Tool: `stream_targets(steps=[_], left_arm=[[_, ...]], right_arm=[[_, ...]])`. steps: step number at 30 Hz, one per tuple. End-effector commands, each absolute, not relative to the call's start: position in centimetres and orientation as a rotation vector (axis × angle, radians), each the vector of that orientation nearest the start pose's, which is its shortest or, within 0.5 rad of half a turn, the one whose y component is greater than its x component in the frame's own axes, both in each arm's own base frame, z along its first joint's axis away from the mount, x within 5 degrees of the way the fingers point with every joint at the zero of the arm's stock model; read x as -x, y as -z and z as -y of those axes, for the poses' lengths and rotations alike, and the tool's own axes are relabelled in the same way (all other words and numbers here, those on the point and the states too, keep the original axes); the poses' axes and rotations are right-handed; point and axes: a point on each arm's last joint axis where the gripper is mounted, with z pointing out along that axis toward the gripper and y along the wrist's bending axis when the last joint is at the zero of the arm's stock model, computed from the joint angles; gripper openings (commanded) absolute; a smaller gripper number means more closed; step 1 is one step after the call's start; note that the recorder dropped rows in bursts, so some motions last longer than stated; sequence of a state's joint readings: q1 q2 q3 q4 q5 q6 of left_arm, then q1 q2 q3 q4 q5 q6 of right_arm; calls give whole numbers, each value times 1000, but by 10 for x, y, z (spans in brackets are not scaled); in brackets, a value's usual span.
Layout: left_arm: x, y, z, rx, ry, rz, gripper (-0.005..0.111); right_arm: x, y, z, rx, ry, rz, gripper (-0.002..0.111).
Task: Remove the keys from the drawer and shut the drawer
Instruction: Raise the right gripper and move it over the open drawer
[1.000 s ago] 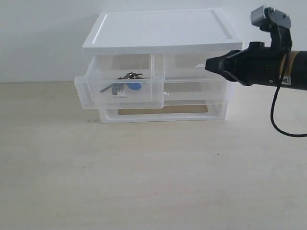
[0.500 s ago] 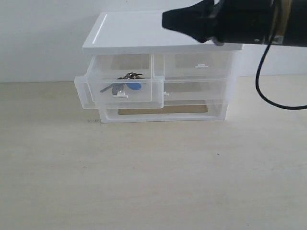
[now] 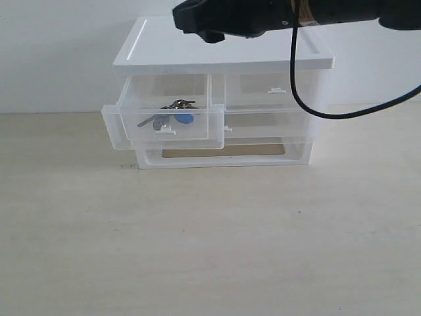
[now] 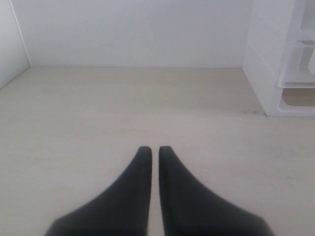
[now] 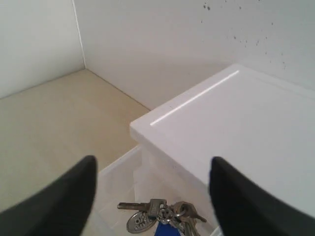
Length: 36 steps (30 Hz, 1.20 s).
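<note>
Seen from the exterior view, the right claw, spread wide, hangs over the cabinet top. The keys lie at its six o'clock in the pulled-out drawer, the bunch stretched roughly nine-to-three. The left claw, pinched together over the surface, sits well apart.

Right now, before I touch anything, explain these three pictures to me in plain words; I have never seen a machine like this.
This is a robot with two arms, each ending in a two-fingered gripper. One picture comes from a camera off the arms, facing a white plastic drawer cabinet on a pale wooden table. The other two come from cameras on the wrists, looking along the fingers. The left gripper is shut, holds nothing, and is held well above the table, out in front and to the left of the cabinet. The right gripper is open and hovers above the pulled-out top left drawer, where a bunch of keys with a blue fob lies. Nothing is held.
</note>
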<state>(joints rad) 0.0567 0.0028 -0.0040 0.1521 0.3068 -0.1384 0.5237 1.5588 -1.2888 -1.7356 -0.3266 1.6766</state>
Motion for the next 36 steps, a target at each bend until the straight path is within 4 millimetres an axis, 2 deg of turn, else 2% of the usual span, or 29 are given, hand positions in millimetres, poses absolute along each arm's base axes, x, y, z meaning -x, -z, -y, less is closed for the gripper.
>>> stream_targets(steps=[1,5,8,9,11,13,16,22,25,29,36], left_arm=[[-54,-186,-7,84,-80,-1785,5],[-54,-186,-7,84,-80,-1785,5],[-54,-186,-7,84,-80,-1785,5],[-54,-186,-7,84,-80,-1785,5],[-54,-186,-7,84,-80,-1785,5],[-54,-186,-7,84,-80,-1785,5],[-54,-186,-7,85,-80,-1787,5],[-54,-186,-7,85,-80,-1787,5],[-54,-186,-7,85,-80,-1787,5],[-54,-186,-7,85,-80,-1787,5],[-54,-186,-7,85,-80,-1787,5]], right_arm=[[-302,-369,-214,793,-524,-1620,74],[-305,-373,-216,741,-261,-1575,65],[-302,-376,-218,693,-45,-1542,65],[-300,-378,-215,655,94,-1541,65],[-297,-379,-207,563,296,-1605,65],[-296,-378,-200,503,387,-1704,65],[-293,-377,-201,535,332,-1839,65],[-279,-398,-223,719,14,-2034,65],[-278,-396,-233,816,-50,-2108,65],[-294,-377,-262,979,-88,-2191,65],[-328,-364,-294,980,-61,-2228,65]])
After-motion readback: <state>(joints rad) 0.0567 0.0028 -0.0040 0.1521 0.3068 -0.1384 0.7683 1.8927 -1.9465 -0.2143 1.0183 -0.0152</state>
